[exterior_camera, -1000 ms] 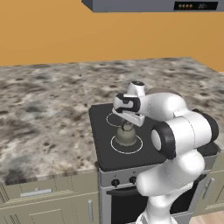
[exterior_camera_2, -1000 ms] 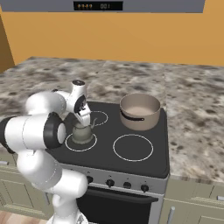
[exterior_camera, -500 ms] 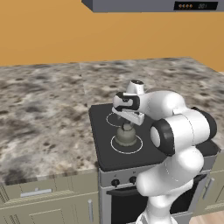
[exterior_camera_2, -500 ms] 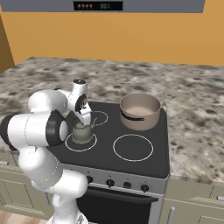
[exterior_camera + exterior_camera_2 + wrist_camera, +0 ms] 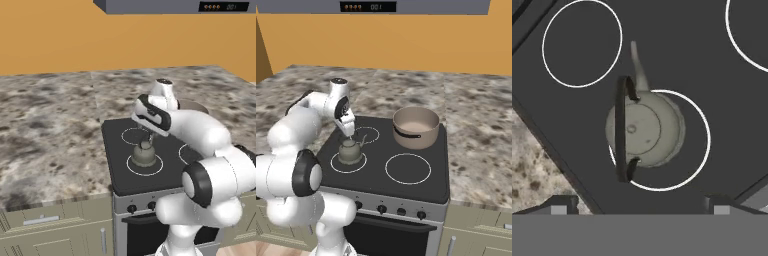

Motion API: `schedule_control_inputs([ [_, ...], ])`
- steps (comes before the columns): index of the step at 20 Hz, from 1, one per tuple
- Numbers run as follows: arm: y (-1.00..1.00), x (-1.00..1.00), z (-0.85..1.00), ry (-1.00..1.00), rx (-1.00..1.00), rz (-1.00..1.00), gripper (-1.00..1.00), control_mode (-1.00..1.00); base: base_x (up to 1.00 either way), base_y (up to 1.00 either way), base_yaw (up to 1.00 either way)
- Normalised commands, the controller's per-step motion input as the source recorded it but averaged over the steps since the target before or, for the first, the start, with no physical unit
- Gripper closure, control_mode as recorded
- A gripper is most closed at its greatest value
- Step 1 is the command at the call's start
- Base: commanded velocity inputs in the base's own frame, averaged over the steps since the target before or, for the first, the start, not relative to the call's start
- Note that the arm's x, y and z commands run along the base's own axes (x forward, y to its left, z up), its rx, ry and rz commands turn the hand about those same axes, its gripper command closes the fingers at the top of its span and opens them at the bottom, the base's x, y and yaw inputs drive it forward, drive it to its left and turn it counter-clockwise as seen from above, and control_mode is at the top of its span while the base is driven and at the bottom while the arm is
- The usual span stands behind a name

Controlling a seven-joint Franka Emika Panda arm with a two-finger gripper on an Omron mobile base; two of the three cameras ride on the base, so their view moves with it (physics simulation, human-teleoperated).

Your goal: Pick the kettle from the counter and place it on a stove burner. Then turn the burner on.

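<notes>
The kettle [image 5: 644, 131] sits on the black glass cooktop [image 5: 383, 180], inside the near-left stove burner [image 5: 704, 131] ring. From above we see it is off-centre, crowding the ring's edge on one side and overlapping the white line there, with its thin spout reaching out across the line toward the smaller circle [image 5: 582, 42] beyond. From the base views it stands upright on the burner [image 5: 145, 164], lid knob on top.

We judge it a small, rigid metal vessel, probably light if empty, with a smooth rounded body that would slip in a two-finger pinch. The thin dark wire handle [image 5: 621, 127], arched across the lid, is the sensible place to take hold, closing across the top of the arch. It looks slender, so a grip there could let the kettle swing or tip.

Our gripper [image 5: 642, 202] hangs directly above the kettle with its two finger tips spread wide, holding nothing and touching nothing. In the left base view it [image 5: 150, 134] is just above the handle.

With the kettle resting on the burner, we reckon the placing is done and the knob remains. The control knobs [image 5: 382, 208] run along the stove's near front face, below the cooktop. A larger tan pot [image 5: 416, 127] occupies the far-right burner, and speckled counter [image 5: 50, 135] flanks the stove.
</notes>
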Motion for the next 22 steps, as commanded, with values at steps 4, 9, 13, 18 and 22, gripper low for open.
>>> schedule_control_inputs([
  [4, -0.26, -1.00, 0.01, -0.32, -0.02, 0.00, -1.00, -1.00, 0.00, 0.00, 0.00],
  [9, -0.29, -1.00, -0.02, -0.34, -0.06, 0.00, -1.00, -1.00, 0.00, 0.00, 0.00],
  [13, -0.15, -1.00, -0.13, -0.33, -0.11, 0.01, -1.00, -1.00, 0.00, 0.00, 0.00],
  [18, 0.00, -1.00, -0.14, -0.32, -0.21, 0.13, -1.00, -1.00, 0.00, 0.00, 0.00],
  [22, 0.05, -1.00, -0.18, -0.26, -0.22, 0.21, -1.00, -1.00, 0.00, 0.00, 0.00],
])
